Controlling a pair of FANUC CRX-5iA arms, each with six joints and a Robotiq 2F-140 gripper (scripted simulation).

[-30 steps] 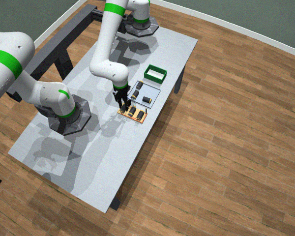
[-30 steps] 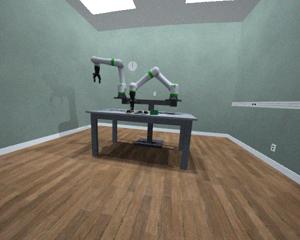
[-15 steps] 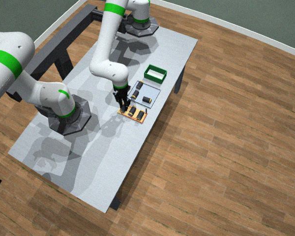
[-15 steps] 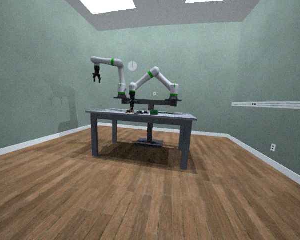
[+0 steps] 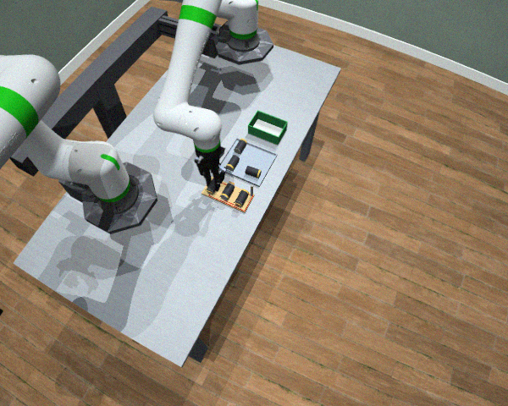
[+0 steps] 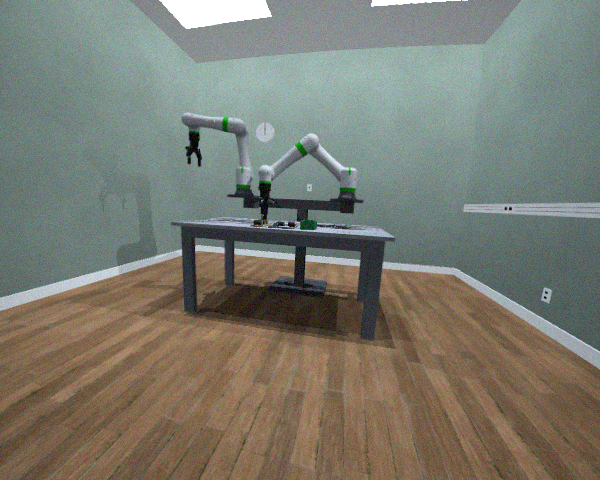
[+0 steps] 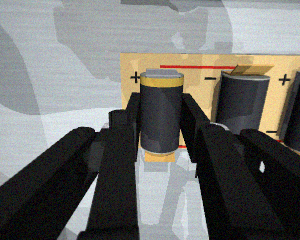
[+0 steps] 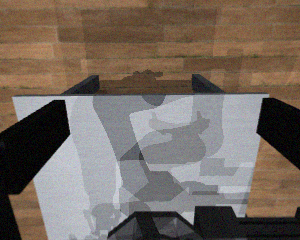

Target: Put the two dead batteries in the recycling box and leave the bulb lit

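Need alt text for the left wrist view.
The left gripper's fingers close in on both sides of a dark battery with a gold band near the plus mark of a tan holder board; two more batteries sit to its right, one cut off by the picture's edge.

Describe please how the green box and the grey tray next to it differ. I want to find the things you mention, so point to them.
The green box point(image 5: 265, 134) point(image 6: 308, 224) has raised walls, whereas the grey tray point(image 5: 257, 158) is flat and low. The green box shows its bare pale bottom; the grey tray carries three batteries point(image 5: 252, 171) point(image 6: 291, 224). Both rest on the table point(image 5: 179, 271) point(image 6: 290, 237) point(image 7: 15, 155) point(image 8: 170, 120).
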